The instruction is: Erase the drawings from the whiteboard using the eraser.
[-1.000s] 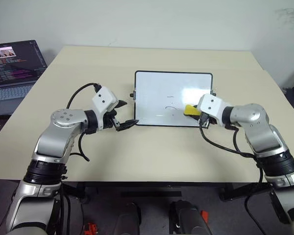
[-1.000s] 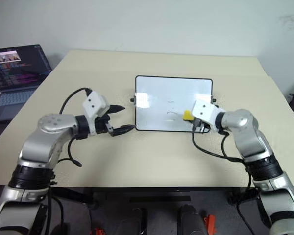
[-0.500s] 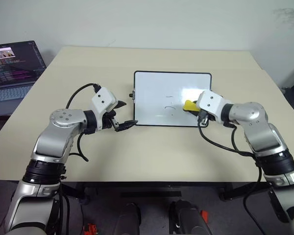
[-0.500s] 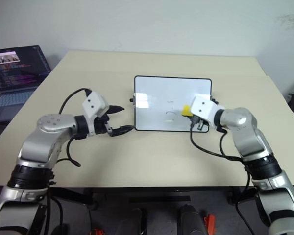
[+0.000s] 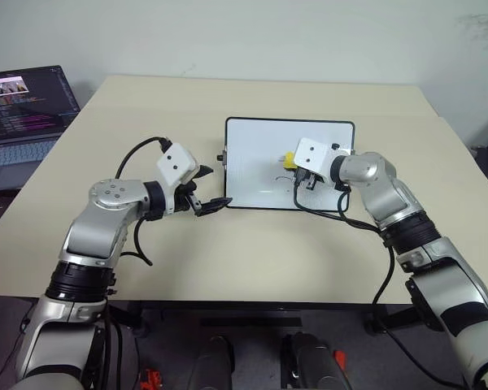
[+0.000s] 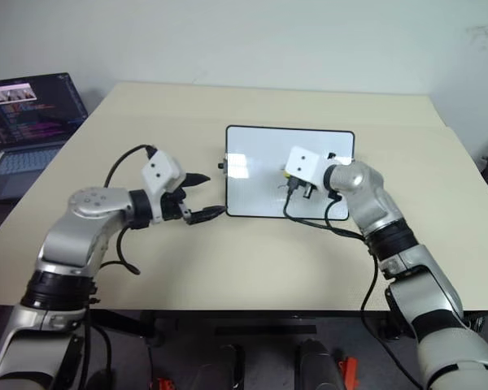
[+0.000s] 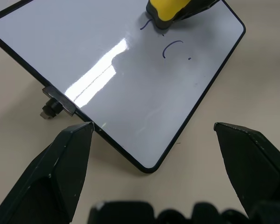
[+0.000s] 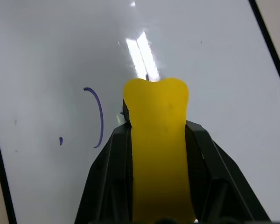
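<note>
Tabletop whiteboard (image 5: 252, 154): right fingers (image 8: 154, 154) clamping eraser (image 5: 289, 161), now farther left; left fingers (image 7: 70, 158) spread, empty.

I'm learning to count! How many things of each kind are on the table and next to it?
Whiteboard: 1
Eraser: 1, yellow
Laptop: 1, beside the table
Robot grippers: 2, left gripper and right gripper
Total: 5

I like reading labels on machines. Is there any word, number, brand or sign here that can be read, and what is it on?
Laptop screen: lines of coloured text, too small to read.
Whiteboard: no words, just a curved arc, a dot and a stroke by the eraser.
No other readable text.
</note>
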Controlling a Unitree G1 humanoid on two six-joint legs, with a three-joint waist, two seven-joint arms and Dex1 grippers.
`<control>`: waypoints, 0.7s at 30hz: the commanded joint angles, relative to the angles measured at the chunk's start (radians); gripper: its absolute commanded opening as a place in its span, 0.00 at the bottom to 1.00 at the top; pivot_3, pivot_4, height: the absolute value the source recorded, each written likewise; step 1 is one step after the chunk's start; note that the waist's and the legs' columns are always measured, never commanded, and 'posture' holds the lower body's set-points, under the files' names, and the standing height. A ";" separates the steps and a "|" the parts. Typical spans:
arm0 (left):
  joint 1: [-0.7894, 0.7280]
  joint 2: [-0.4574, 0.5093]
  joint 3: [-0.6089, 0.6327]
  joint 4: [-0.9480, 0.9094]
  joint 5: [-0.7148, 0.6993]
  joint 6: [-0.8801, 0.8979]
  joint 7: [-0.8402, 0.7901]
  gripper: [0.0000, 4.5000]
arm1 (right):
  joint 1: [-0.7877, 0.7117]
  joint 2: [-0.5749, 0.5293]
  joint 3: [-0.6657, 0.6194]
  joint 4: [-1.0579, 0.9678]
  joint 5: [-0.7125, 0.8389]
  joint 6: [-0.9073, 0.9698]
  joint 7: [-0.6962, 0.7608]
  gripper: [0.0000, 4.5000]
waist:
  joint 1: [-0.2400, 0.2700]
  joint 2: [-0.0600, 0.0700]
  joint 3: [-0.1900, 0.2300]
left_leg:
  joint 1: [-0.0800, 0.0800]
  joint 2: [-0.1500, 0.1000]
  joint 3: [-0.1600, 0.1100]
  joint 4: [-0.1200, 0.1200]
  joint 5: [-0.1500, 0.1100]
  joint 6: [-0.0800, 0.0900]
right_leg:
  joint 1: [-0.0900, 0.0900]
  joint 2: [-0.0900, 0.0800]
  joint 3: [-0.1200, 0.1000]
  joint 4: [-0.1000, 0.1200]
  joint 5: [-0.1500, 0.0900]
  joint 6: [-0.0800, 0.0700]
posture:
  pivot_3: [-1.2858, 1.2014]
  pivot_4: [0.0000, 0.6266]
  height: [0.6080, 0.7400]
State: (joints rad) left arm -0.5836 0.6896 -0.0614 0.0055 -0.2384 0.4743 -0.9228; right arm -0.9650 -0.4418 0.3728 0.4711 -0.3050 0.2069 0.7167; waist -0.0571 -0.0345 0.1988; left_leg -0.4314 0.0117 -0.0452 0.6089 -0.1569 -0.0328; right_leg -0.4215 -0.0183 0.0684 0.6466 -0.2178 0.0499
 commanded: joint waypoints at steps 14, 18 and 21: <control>0.007 -0.013 0.011 -0.059 -0.006 0.003 0.024 1.00 | -0.152 0.123 0.040 0.164 -0.078 -0.047 -0.040 0.25 | -0.012 0.000 0.000 | 0.002 0.000 0.000 0.000 0.000 0.000 | 0.000 0.000 0.000 0.002 0.000 -0.001 | 0.52 0.24 1.00; 0.005 -0.015 0.012 -0.055 -0.006 0.000 0.024 1.00 | -0.150 0.134 0.040 0.160 -0.082 -0.043 -0.040 0.25 | -0.012 0.000 0.000 | 0.002 0.000 0.000 0.000 0.000 0.000 | 0.000 0.000 0.000 0.002 0.001 -0.001 | 0.52 0.24 1.00; 0.004 -0.017 0.012 -0.054 -0.006 -0.001 0.022 1.00 | -0.151 0.126 0.024 0.168 -0.074 -0.037 -0.037 0.25 | -0.012 0.000 0.000 | 0.002 0.000 0.000 0.000 0.000 0.000 | 0.000 0.000 0.000 0.002 0.000 -0.001 | 0.52 0.24 1.00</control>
State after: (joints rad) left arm -0.5712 0.6734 -0.0628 -0.0241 -0.2408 0.4870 -0.9044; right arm -1.0922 -0.3064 0.4156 0.6447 -0.3791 0.1717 0.6776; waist -0.0689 -0.0344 0.1988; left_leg -0.4298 0.0120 -0.0456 0.6089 -0.1568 -0.0327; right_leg -0.4214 -0.0179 0.0684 0.6487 -0.2174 0.0490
